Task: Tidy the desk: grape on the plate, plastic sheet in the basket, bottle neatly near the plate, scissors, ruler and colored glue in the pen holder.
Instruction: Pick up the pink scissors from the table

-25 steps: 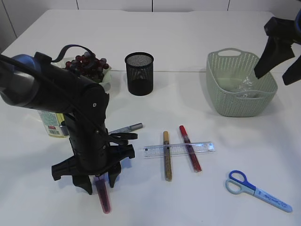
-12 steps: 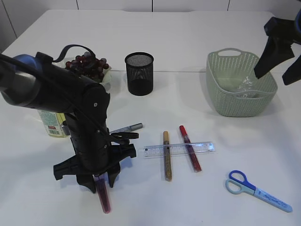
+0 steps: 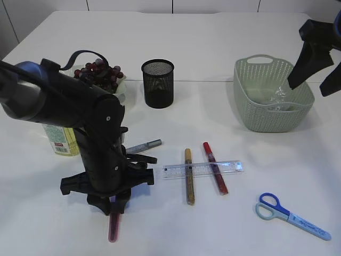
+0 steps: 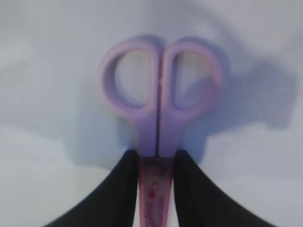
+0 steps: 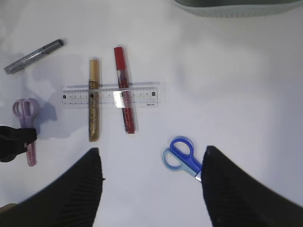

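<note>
Just as low as a sec ago, my left gripper (image 4: 156, 189) now has its jaws pinched on the pink scissors (image 4: 158, 113) just below the handle loops, blades flat on the table (image 3: 48, 224). Behind it: bottle (image 3: 59, 140), grapes (image 3: 100, 73) on the plate (image 3: 120, 88), pen holder (image 3: 157, 82). Mid-table, ruler (image 3: 203, 169) lies across gold glue (image 3: 188, 176) & red glue (image 3: 214, 167); silver glue (image 3: 143, 145) sits apart. Blue scissors (image 3: 290, 215) lie front right. Right gripper (image 5: 149, 189) hangs spread wide, holding nothing, by the basket (image 3: 272, 120) w/ plastic sheet (image 3: 278, 99).
</note>
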You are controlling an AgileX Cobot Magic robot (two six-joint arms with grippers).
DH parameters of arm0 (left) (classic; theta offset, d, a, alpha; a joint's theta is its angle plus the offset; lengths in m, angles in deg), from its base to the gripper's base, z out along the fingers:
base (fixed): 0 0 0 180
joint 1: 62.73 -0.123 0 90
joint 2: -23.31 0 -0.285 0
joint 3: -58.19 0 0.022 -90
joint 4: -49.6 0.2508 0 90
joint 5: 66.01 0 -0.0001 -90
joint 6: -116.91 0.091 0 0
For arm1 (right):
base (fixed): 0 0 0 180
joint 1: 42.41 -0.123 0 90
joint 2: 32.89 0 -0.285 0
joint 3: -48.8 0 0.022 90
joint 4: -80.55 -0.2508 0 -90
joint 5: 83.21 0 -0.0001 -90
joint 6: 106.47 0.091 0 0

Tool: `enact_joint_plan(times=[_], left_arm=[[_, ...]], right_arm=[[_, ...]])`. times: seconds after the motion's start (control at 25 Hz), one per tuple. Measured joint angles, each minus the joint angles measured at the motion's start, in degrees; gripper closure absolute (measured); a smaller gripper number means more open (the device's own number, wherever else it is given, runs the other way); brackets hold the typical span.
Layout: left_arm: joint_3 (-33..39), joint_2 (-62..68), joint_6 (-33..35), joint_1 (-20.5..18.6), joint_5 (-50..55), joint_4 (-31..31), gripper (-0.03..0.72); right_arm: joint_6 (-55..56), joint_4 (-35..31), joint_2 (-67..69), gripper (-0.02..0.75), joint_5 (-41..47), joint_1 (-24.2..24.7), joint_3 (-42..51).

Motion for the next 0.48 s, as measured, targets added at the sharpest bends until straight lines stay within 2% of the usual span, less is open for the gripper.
enact_joint_plan(times=[0.24, 0.48], left_arm=[[0.00, 0.00, 11.13, 0.00, 0.72, 0.30, 0.502], [0.00, 0.00, 19.35, 0.00, 2.29, 1.14, 0.501]], right_arm=[[0.00, 0.00, 0.00, 0.227, 0.00, 0.00, 0.00], [-0.09, 0.58, 0.00, 0.227, 0.00, 0.00, 0.00]])
